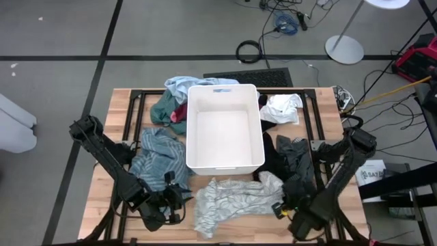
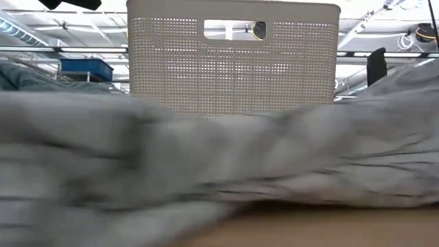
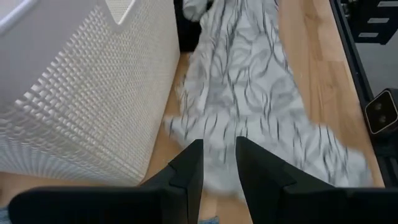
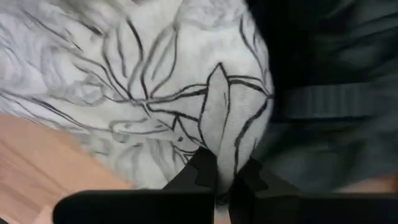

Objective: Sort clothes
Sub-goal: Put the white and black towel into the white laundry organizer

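A white-grey garment with dark line print (image 1: 232, 197) lies spread on the table's near side, in front of the white bin (image 1: 225, 130). It fills the low view (image 2: 219, 165) and shows in the left wrist view (image 3: 261, 99). My right gripper (image 1: 280, 207) is at the garment's right end, shut on it (image 4: 225, 167). My left gripper (image 1: 179, 198) is at the garment's left end, its fingers (image 3: 219, 163) a narrow gap apart well above the cloth. It does not touch the cloth. My right gripper pinches a raised fold of the white-grey garment (image 4: 222, 134) between its two fingers, at the garment's right end next to the dark clothes. The rest of the garment lies slack on the table.
Teal striped cloth (image 1: 158, 158) lies left of the bin. Light blue (image 1: 181, 85), dark teal (image 1: 162, 109) and red-magenta (image 1: 179, 113) pieces lie at its far left, a white piece (image 1: 281, 108) at its far right, and black and dark grey clothes (image 1: 293, 160) to its right.
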